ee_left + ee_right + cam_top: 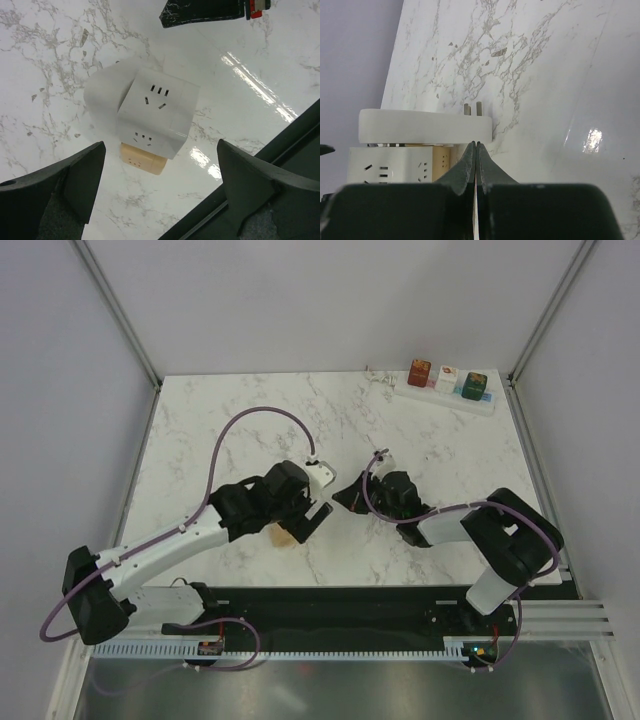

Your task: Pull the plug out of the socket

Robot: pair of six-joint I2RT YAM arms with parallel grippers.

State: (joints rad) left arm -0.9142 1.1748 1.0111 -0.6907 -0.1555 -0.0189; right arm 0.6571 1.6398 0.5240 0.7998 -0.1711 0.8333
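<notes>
The left end effector (161, 150) hangs released, its fingers (75, 175) spread wide above a white cube adapter (157, 117) on the marble desk (50, 50). A peach block (142, 162) touches the cube, and a white rounded slab (420, 125) lies against it (two metal prongs show at its edge). The right end effector (476, 150) is clenched, fingers pressed together, just beside the cube. Well apart from the cube, at the desk's far right corner, lies a long white strip carrying a red-brown box (419, 372), a white box (446, 378) and a green box (475, 386).
</notes>
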